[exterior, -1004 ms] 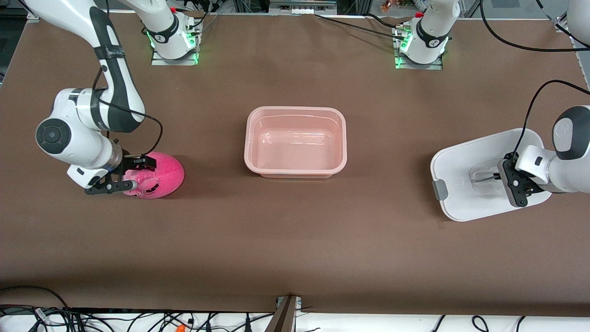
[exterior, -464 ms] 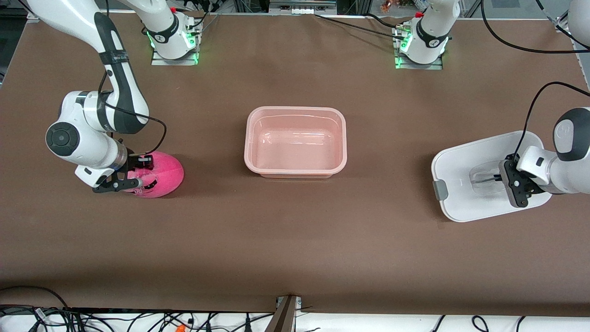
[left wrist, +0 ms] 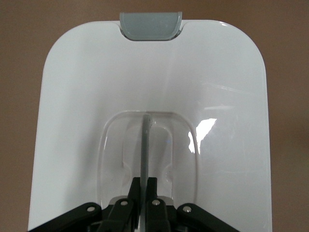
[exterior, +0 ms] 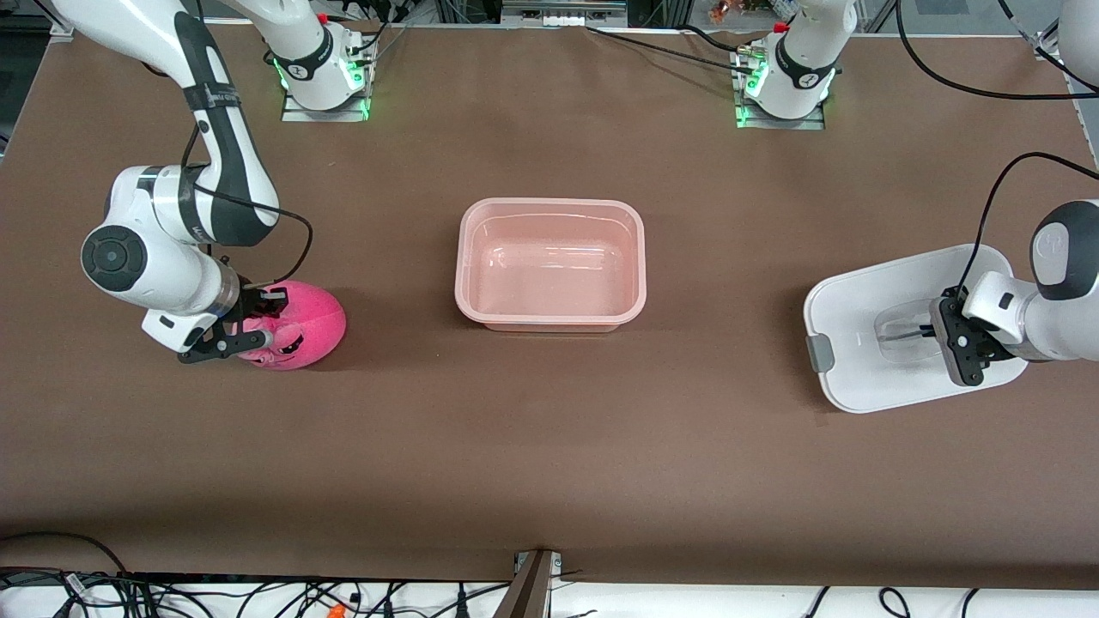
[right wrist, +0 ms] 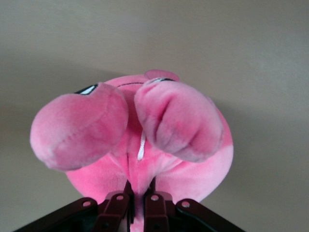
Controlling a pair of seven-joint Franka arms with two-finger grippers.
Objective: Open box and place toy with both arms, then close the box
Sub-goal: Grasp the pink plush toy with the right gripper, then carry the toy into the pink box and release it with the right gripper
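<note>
Front view: held above the brown surface [exterior: 549, 446], the white lid [exterior: 867, 326] is at the left arm's end, the left gripper [exterior: 932, 330] pinching its jaws together on the lid's recessed handle. At the right arm's end, the right gripper [exterior: 249, 330] is clamping its jaws on the pink toy [exterior: 309, 330]. Slightly farther from the camera, the open pink box [exterior: 550, 264] is sitting mid-surface, well apart from both.

A robotics lab, by all signs: two white arms [exterior: 185, 163] [exterior: 1052, 283] are bolted on metal base plates [exterior: 324, 107] lit green along the top of the frame, on a wide counter [exterior: 549, 446] covered in plain brown sheeting. Black cables [exterior: 953, 81] trail across the upper right, and a tangle of loose wires [exterior: 258, 596] lies along the bottom edge, beside a metal frame strut [exterior: 531, 584]
</note>
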